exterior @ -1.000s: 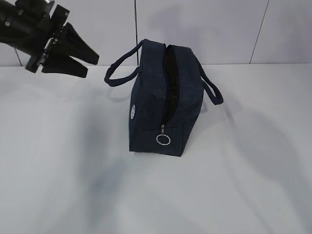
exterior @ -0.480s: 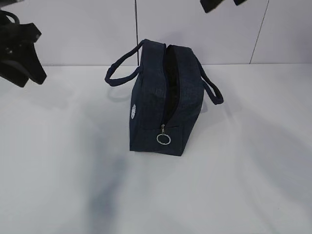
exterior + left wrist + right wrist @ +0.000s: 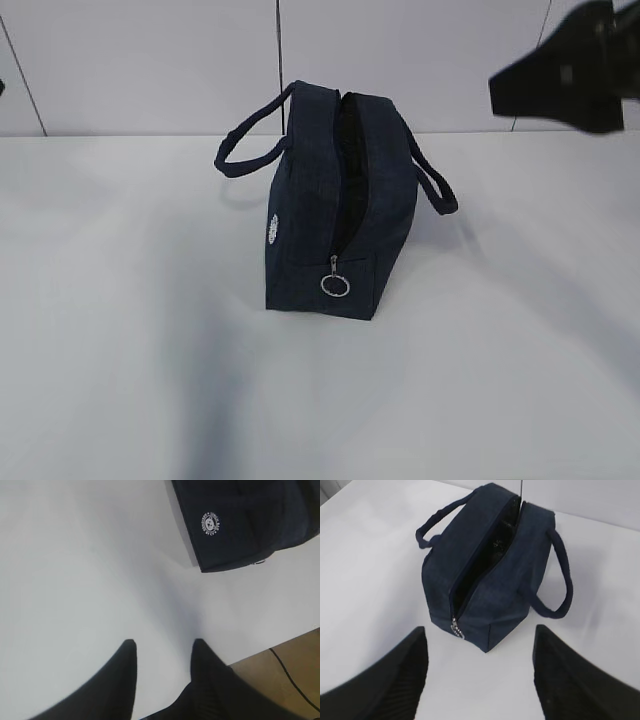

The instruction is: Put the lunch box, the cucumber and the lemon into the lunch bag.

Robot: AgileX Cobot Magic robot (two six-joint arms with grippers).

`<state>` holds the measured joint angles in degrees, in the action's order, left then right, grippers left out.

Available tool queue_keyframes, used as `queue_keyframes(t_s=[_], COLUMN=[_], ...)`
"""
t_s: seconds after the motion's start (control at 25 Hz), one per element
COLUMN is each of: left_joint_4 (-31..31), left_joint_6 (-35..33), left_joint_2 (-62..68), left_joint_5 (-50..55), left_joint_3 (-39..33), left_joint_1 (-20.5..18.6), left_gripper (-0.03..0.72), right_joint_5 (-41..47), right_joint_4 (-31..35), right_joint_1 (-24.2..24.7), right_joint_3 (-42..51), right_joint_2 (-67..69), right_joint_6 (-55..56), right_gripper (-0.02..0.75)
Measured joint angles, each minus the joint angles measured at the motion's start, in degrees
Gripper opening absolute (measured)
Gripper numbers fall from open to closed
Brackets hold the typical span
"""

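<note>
None of the three food items shows on the table (image 3: pixel 120 380) in any view, so you can judge only that the lunch box, the cucumber and the lemon are either already inside the lunch bag (image 3: pixel 340 215) or out of frame; the dark slot of the opening does not let you see in. What you can confirm is that the bag stands upright near the middle of the table, its top zipper run open along the length, with the silver ring pull (image 3: pixel 335 286) hanging at the near end and a loop handle (image 3: pixel 250 135) drooping to each side. If the items are in, zipping up is no part of the task, and little or nothing is left for you. As for the arms: your right gripper (image 3: pixel 480 670) is raised well above and back from the bag, looking down on its open top, with the jaws spread wide and nothing between them; in the exterior view it shows only as a dark blurred shape at the upper right edge. Your left gripper (image 3: pixel 162 652) hangs over bare table, well apart from the bag's logo side, with its two fingers part open and holding nothing. Neither gripper touches the bag.
</note>
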<state>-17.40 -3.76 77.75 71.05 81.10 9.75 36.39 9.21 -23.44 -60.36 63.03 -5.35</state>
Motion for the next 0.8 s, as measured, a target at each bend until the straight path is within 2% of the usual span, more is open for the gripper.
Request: queue_keyframes(t_s=[0.12, 0.32, 0.4, 0.64, 0.72, 0.8], left_joint_4=[0.0, -0.11, -0.49, -0.64, -0.64, -0.64], left_joint_6=[0.0, 0.0, 0.0, 0.0, 0.0, 0.0], left_joint_2=[-4.04, -9.92, -11.91, -14.84, -14.84, -14.84], left_joint_5=[0.11, 0.33, 0.48, 0.6, 0.6, 0.6], left_joint_3=[-2.55, -8.15, -9.39, -10.24, -10.24, -10.24], left_joint_1=[0.0, 0.0, 0.0, 0.0, 0.0, 0.0], left_gripper=[0.243, 0.242, 0.241, 0.241, 0.241, 0.241], right_joint_5=[-4.93, -15.77, -18.76, -21.88, -19.39, -12.88], right_joint_4=[5.04, 22.42, 27.32, 32.14, 32.33, 32.26], right_joint_1=[0.0, 0.0, -0.09, -0.09, -0.09, -0.09], right_joint_3=[8.42, 20.68, 23.83, 28.36, 27.73, 25.95], right_joint_2=[-3.67, -6.86, -7.22, -3.72, -1.48, 0.68], right_joint_6=[-5.36, -23.02, -30.15, -36.13, -40.93, -46.44], right_gripper=[0.49, 0.49, 0.49, 0.49, 0.49, 0.49])
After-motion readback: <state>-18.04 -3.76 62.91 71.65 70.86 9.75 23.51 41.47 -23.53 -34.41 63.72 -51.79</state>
